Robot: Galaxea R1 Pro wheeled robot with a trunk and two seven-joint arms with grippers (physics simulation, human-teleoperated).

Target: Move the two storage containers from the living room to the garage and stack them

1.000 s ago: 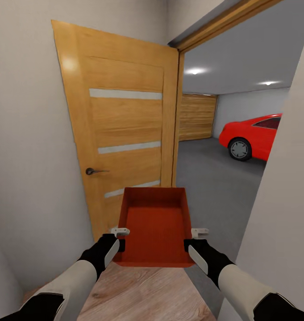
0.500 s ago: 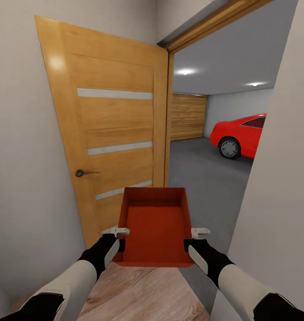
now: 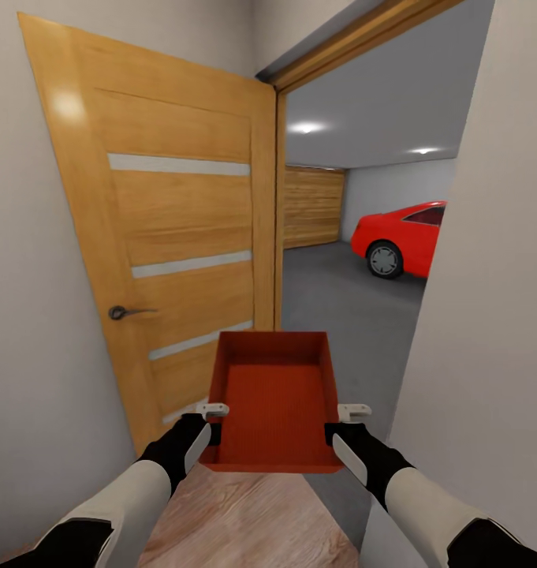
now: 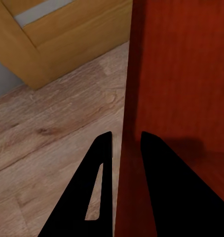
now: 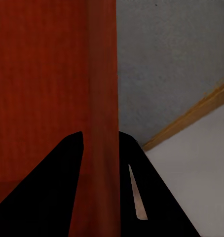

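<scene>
Head camera looks forward-down at the doorway; 2 wrist cameras, seemingly very close, share the container [image 3: 274,401].

Your forearms are off-white with black elbow cuffs and black wrists; small pale brackets sit beside dark, tapered, wedge-shaped jaws.

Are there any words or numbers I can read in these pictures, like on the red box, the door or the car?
None: no words, numbers or signs can be read anywhere.
The storage container is plain orange-red, no label.
The wooden door has only pale stripes and a handle.
The red car shows no plate or badge from here.
</scene>
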